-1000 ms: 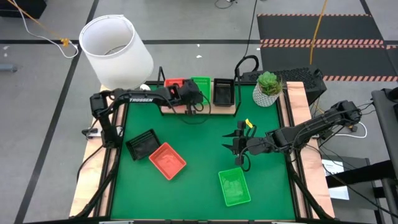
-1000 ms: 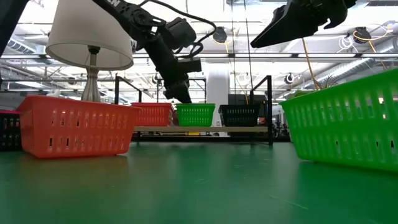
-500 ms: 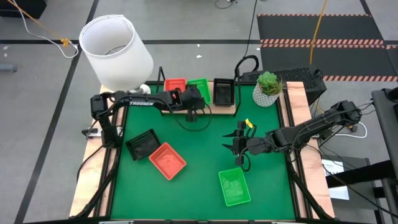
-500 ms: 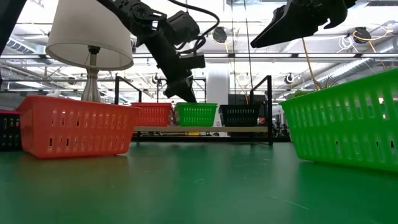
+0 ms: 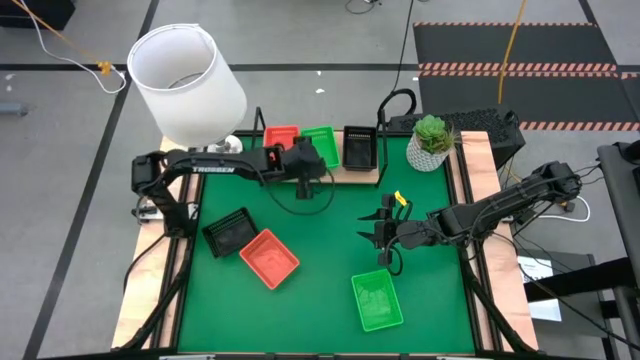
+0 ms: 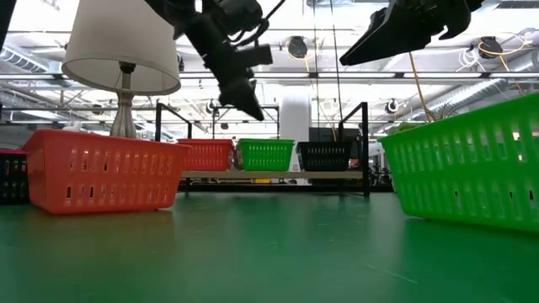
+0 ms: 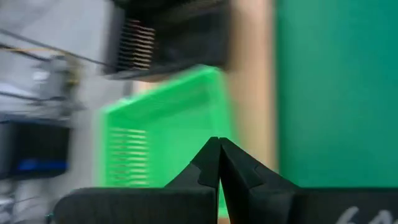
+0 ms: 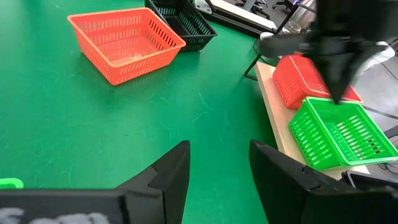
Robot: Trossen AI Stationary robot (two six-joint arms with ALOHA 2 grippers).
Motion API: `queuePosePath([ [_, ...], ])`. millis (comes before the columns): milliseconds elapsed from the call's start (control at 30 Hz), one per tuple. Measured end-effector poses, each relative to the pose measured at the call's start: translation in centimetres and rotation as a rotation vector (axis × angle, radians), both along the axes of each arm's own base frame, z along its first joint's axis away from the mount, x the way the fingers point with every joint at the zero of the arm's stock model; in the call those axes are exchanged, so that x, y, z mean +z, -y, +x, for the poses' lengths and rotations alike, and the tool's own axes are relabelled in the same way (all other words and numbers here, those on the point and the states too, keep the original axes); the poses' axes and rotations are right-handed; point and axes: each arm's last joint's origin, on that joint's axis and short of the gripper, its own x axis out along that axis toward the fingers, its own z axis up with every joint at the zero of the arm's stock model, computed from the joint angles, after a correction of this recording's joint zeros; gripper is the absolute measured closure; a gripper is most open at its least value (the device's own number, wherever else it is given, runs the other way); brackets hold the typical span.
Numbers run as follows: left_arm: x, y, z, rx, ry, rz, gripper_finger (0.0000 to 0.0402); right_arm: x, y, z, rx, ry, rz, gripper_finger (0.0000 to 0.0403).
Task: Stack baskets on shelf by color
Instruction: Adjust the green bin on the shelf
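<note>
On the light-wood shelf (image 5: 348,174) at the far edge stand an orange-red basket (image 5: 280,134), a green basket (image 5: 322,142) and a black basket (image 5: 360,146), side by side. My left gripper (image 5: 316,163) (image 6: 253,112) hovers shut above the green basket (image 7: 168,130), touching nothing. Three more baskets rest bottom-down on the mat: black (image 5: 229,232), orange-red (image 5: 269,258) and green (image 5: 377,300). My right gripper (image 5: 379,240) (image 8: 219,165) hangs open and empty above the mat's right-hand middle.
A white lamp (image 5: 186,80) stands at the far left corner, and a potted plant (image 5: 431,141) at the far right beside the shelf. The shelf's black wire ends (image 6: 365,147) stand upright. Bare green mat (image 5: 320,240) lies between the loose baskets.
My left gripper, shut throughout, has risen from just over the shelf's green basket and drawn a little toward the table's near edge. The green basket on the shelf has turned a little and now stands askew.
</note>
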Motion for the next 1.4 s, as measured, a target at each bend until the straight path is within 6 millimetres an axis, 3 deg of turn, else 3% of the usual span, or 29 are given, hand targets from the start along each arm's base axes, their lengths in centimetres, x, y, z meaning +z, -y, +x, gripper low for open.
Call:
queuePosePath([
  [167,-2.4,1.6,-0.8,-0.037,-0.127,-0.062,0.0398,0.0,0.0,0.0,0.001,0.0,-0.002,0.0243],
  [400,-4.1,1.3,-1.3,0.023,-0.121,-0.009,0.0391,0.0,0.0,0.0,0.008,-0.002,0.003,0.0243],
  [1000,-4.0,-1.6,-1.9,0.094,-0.103,0.002,0.0389,0.0,-0.1,0.0,0.022,-0.004,0.014,0.0243],
  [1233,-3.8,-0.7,-1.6,0.08,-0.097,-0.001,0.0395,0.0,-0.1,0.0,0.022,-0.004,0.014,0.0243],
  [1400,-1.8,1.3,-0.9,0.055,-0.033,0.041,0.0382,0.0,-0.1,0.0,0.022,-0.004,0.013,0.0243],
])
